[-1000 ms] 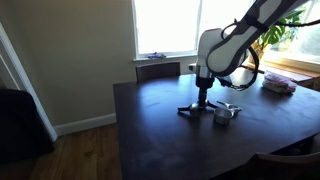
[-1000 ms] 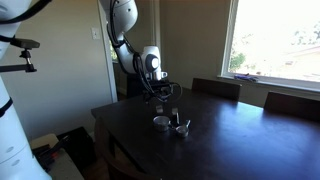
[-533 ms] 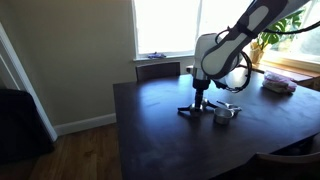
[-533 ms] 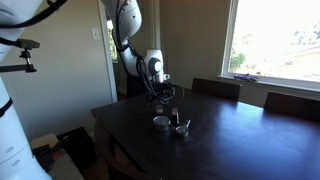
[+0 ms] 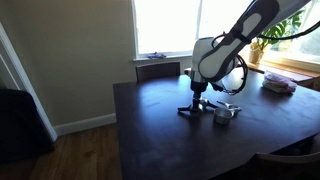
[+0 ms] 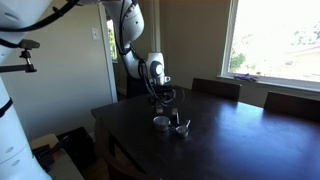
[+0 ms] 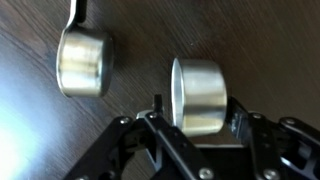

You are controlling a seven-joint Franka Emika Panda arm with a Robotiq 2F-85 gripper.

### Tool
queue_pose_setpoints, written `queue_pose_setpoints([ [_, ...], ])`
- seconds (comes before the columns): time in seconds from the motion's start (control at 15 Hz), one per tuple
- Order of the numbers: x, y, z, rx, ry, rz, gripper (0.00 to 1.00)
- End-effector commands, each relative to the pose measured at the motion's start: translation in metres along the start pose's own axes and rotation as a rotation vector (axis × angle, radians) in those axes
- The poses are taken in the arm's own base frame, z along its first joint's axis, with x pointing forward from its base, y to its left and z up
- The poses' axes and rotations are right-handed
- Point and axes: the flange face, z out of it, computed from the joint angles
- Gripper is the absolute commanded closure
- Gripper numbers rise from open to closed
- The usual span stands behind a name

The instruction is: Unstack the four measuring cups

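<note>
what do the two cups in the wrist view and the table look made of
Left cup and right cup: likely brushed steel or similar metal, silver with soft reflections. Table: looks like dark stained wood, grain lines visible, slight sheen.

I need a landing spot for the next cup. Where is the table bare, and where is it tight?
Bare: the wide stretch of table in front of the measuring cups, out to its near edge, and the side toward the chairs. Tight: around the gripper, whose fingers flank one cup while another cup sits close beside it, a narrow strip between.
</note>
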Motion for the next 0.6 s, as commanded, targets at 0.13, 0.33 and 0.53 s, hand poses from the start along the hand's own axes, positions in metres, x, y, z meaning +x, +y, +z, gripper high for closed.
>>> queue_pose_setpoints([
  [0.13, 0.001, -0.008, -0.02, -0.044, 0.041, -0.026, 0.8],
  [0.33, 0.004, -0.012, -0.029, -0.083, 0.077, -0.043, 0.92],
  [0.53, 0.004, -0.017, -0.038, -0.166, 0.164, -0.04, 0.97],
])
